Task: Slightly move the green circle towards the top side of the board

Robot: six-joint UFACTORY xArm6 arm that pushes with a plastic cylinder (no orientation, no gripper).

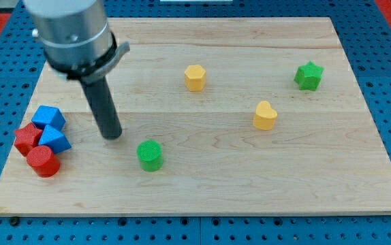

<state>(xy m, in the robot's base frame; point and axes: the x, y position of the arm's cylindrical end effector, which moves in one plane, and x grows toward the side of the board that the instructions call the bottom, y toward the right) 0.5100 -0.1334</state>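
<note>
- Dark and straight, the rod comes down from a grey cylindrical arm housing (pixel 71 30) at the view's top left; my tip (pixel 112 135) rests on the pale wooden board (pixel 250 190). No gripper exists here, so nothing opens, closes or grips; the rod is bare and touches no block.
- Nearest to my tip is the green circle (pixel 150 155), a ribbed round block lying just beside it, to the view's right and slightly nearer the bottom edge. A small gap separates them.
- On the other side, near the left edge, sits a tight cluster: a blue cube-like block (pixel 48 117), a second blue angular block (pixel 55 139), a red faceted block (pixel 26 138) and a red cylinder (pixel 43 162), all touching or nearly so.
- Farther off, toward the top middle, stands a yellow hexagonal block (pixel 195 77); a yellow heart-shaped block (pixel 265 115) lies right of centre, and a green star (pixel 308 75) sits far right near the top.
- Progress, as I judge it: the push appears not begun. My tip is on the circle's upper-left side, the wrong side for driving it upward; it likely needs to pass round to the bottom side first, then nudge briefly.
</note>
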